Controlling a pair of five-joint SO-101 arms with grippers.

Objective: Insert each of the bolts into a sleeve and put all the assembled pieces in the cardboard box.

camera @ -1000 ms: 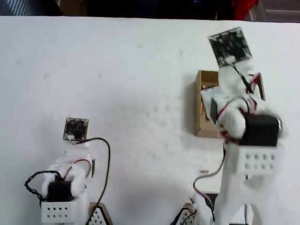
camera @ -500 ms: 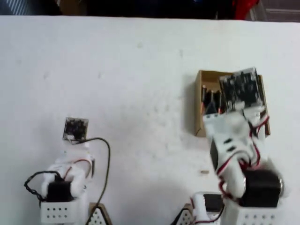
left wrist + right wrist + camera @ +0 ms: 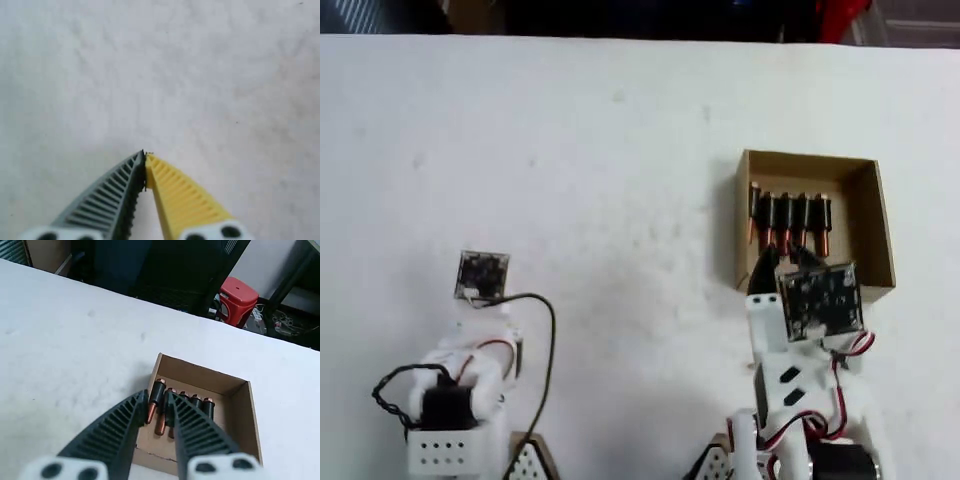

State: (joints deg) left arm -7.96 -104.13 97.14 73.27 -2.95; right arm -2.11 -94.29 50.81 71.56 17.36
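White table [image 3: 570, 150] holds cardboard box [image 3: 856, 215], assembled pieces [image 3: 788, 218] inside, just beyond right jaws.

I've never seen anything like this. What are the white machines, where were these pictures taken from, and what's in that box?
The white machines are two small robot arms, a left arm and a right arm, at a white table. One picture looks down from above. The other two come from cameras on each arm's wrist, looking along its fingers. The left gripper is shut on nothing, above bare table. The right gripper is slightly open and empty, near the cardboard box. Inside lie five assembled pieces, copper-coloured bolts in black sleeves, side by side.
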